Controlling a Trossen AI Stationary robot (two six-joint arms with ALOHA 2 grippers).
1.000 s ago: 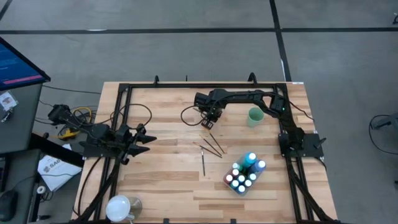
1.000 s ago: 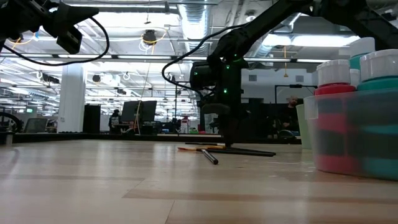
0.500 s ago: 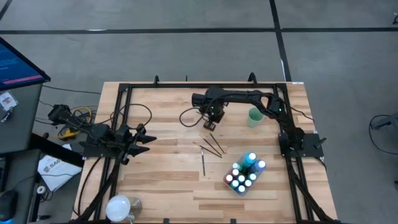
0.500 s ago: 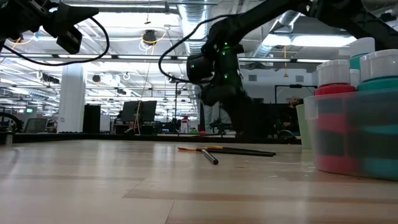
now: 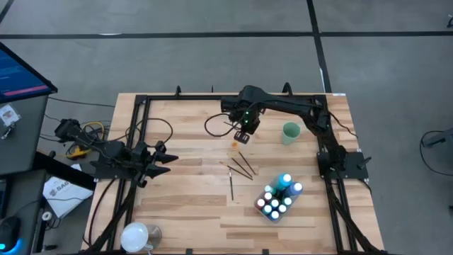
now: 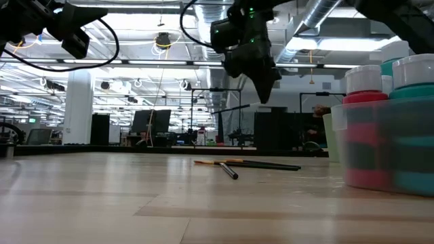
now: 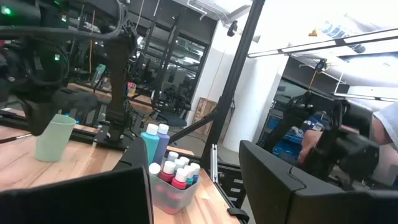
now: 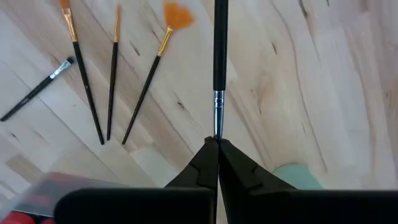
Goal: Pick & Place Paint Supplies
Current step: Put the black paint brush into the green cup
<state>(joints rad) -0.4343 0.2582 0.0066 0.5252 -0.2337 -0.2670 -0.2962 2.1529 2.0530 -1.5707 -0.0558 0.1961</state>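
Right gripper (image 8: 217, 144), clamped on a brush (image 8: 219, 68), had risen off the table (image 5: 184, 142); pick succeeded. Left gripper (image 5: 168, 159) waited open.

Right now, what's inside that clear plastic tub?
The clear plastic tub holds small paint bottles standing upright, caps all white. Their lower halves and the tub's floor are covered by the crowd.

My right arm stretches from its base at the worktop's right edge toward the far middle, its gripper (image 5: 244, 127) raised well clear of the surface and angled downward, fingers (image 8: 208, 163) pressed together on a thin dark-handled paintbrush (image 8: 219, 59). My left arm rests folded at the left edge, its gripper (image 5: 166, 158) partly open.
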